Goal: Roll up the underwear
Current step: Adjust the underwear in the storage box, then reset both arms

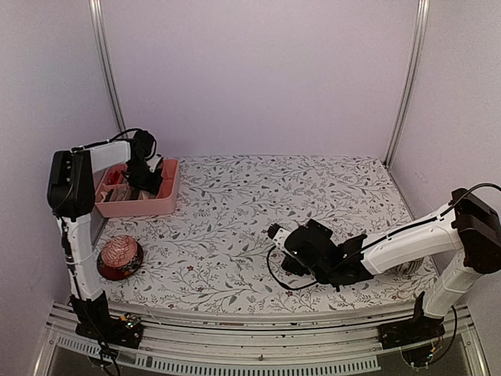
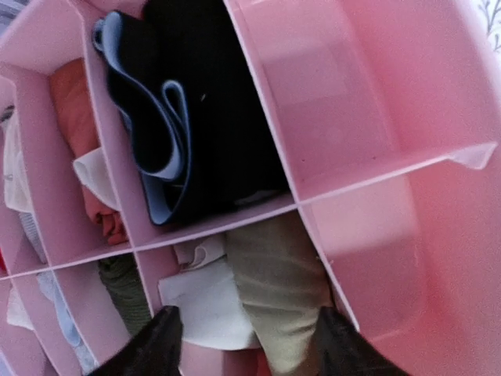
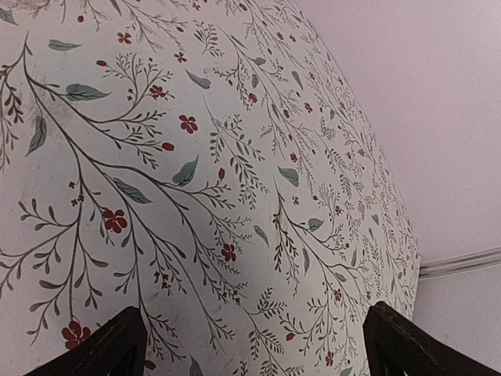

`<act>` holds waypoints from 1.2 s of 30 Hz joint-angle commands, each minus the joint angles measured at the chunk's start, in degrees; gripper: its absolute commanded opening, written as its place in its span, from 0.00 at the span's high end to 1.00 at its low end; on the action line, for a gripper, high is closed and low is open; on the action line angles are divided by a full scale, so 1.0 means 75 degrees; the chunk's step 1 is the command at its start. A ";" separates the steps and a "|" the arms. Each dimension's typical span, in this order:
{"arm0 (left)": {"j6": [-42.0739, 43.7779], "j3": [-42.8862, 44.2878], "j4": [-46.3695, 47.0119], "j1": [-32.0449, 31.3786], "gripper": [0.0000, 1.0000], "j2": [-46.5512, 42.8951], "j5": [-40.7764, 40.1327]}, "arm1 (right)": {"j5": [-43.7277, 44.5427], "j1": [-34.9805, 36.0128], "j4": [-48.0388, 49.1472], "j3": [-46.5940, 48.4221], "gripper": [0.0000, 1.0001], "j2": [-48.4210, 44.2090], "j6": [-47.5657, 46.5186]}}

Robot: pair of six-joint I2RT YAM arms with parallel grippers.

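ON THE BENCH [image 1: 258, 219], floral-covered and wide: my right arm lies low at centre-right. My right fingers [image 3: 102, 348] are spread to their widest over bare cloth and hold nothing, well apart from the work.

At the far left corner sits the pink organizer [image 1: 145, 205], and my left arm reaches down into it. Both pieces of underwear are inside. The black underwear [image 2: 211, 117] is bundled in one compartment with its pale trim looping loosely. The tan underwear [image 2: 274, 282] is in the next one, its pale band [image 2: 207, 305] showing beside it.

My left fingers [image 2: 160, 345] stand apart, straddling the tan bundle, with no visible pinch on it.

The risks, as I judge them: the organizer looks light, so a finger hooking a wall could drag or tip the whole tray. The thin divider [image 2: 368, 176] between the compartments runs close to my fingertips, and closing carelessly could catch plastic together with cloth. The tan bundle is soft, so a fingertip snagging a fold on the way up could pull it open. The black trim already sits slack and may spring further.
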 commanded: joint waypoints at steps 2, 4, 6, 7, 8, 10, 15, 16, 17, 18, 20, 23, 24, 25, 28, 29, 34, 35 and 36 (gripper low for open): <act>0.0079 0.0164 0.0213 -0.0051 0.19 -0.1067 0.0776 | -0.0060 -0.0101 0.0196 0.0149 0.01 -0.0293 0.0104; 0.0109 0.0068 0.0285 -0.0038 0.06 -0.1683 0.0955 | -0.0274 -0.0207 0.0097 0.0226 0.01 -0.0465 0.0266; 0.0168 -0.0230 0.0498 -0.0025 0.02 -0.2336 0.1217 | -0.0592 -0.0395 -0.0067 0.0327 0.01 -0.0677 0.0502; 0.0193 -0.0449 0.0655 -0.0014 0.01 -0.2855 0.1295 | -0.0941 -0.0540 -0.0207 0.0403 0.01 -0.0815 0.0713; 0.0245 -0.0722 0.0890 -0.0008 0.01 -0.3271 0.1405 | -0.1253 -0.0702 -0.0363 0.0524 0.01 -0.0928 0.0910; 0.0367 -0.1474 0.1451 -0.0014 0.02 -0.4308 0.1602 | -0.1856 -0.1093 -0.0729 0.0753 0.01 -0.1182 0.1310; 0.0592 -0.4410 0.3528 -0.0002 0.02 -0.7387 0.2004 | -0.3515 -0.2423 -0.1317 0.0870 0.01 -0.2405 0.2158; 0.0640 -0.5079 0.3944 -0.0007 0.01 -0.8037 0.2031 | -0.3833 -0.2608 -0.1318 0.0754 0.01 -0.2788 0.2245; 0.0678 -0.5700 0.4313 -0.0012 0.01 -0.8629 0.2062 | -0.4063 -0.2987 -0.1290 0.0620 0.01 -0.3195 0.2596; 0.0691 -0.6216 0.4518 0.0011 0.02 -0.9092 0.2123 | -0.4141 -0.3196 -0.1265 0.0476 0.01 -0.3606 0.2718; 0.0710 -0.7028 0.4509 0.0036 0.02 -0.9833 0.2272 | -0.3841 -0.3439 -0.1270 0.0132 0.01 -0.4475 0.2987; 0.0723 -0.7959 0.4540 0.0046 0.01 -1.0691 0.2854 | -0.2967 -0.3453 -0.1237 -0.0427 0.01 -0.5861 0.3137; 0.0853 -0.8206 0.4608 0.0046 0.01 -1.0966 0.2973 | -0.2750 -0.3449 -0.1242 -0.0564 0.01 -0.6299 0.3258; 0.0964 -0.8404 0.4681 0.0048 0.02 -1.1186 0.2939 | -0.2633 -0.3449 -0.1247 -0.0690 0.01 -0.6785 0.3308; 0.1009 -0.8813 0.4934 0.0048 0.01 -1.1639 0.2937 | -0.2654 -0.3447 -0.1134 -0.1030 0.01 -0.7465 0.3277; 0.0979 -0.8875 0.4943 0.0055 0.01 -1.1670 0.3041 | -0.2757 -0.3447 -0.1112 -0.1073 0.01 -0.7500 0.3262; 0.0910 -0.8812 0.4903 0.0051 0.01 -1.1310 0.3062 | -0.2969 -0.3441 -0.1358 -0.0892 0.01 -0.6845 0.3145; 0.0904 -0.8809 0.4904 0.0050 0.01 -1.1274 0.3049 | -0.3042 -0.3446 -0.1353 -0.0871 0.01 -0.6743 0.3128; 0.0889 -0.8811 0.4917 0.0051 0.02 -1.1269 0.3042 | -0.3095 -0.3441 -0.1276 -0.0907 0.01 -0.6698 0.3119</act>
